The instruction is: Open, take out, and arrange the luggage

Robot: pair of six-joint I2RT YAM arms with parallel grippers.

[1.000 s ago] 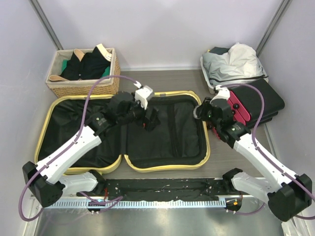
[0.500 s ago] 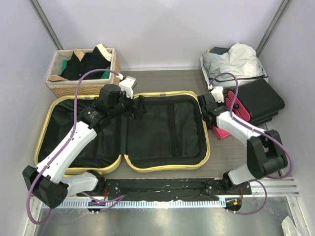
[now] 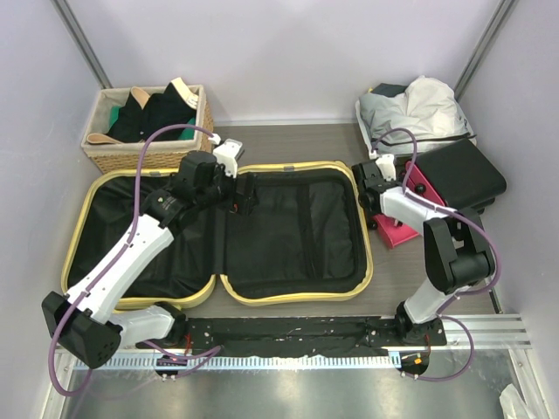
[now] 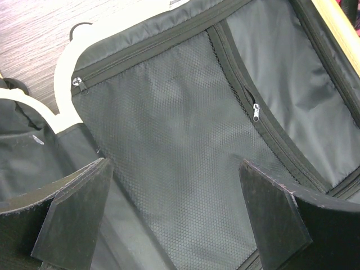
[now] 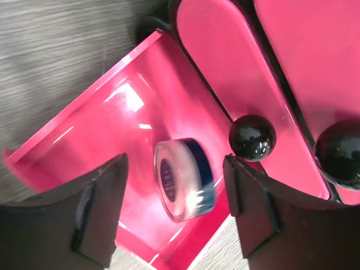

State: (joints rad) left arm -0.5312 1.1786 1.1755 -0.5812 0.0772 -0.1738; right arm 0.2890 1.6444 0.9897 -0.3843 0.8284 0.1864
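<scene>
Luggage (image 3: 288, 240): open and flat on the worktop (image 3: 288, 140), black insides up.
My left pincer (image 4: 174, 216): spread wide over the mesh pocket (image 4: 169, 140) in the right half, pinching nothing.
My right pincer (image 5: 175, 205): spread, just beside the luggage's right edge, over a pink tray (image 5: 107, 135) with a little jar (image 5: 185, 180).
Hard to see: my left arm hides some of the left half.

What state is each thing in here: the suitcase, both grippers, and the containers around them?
luggage: open flat, black lining showing.
mesh pocket: zipped shut.
left gripper: open, over the lining, holding nothing.
right gripper: open, over the pink tray, gripping nothing.
small jar: lying in the tray, free of the fingers.
wicker basket: holding dark clothes.
</scene>
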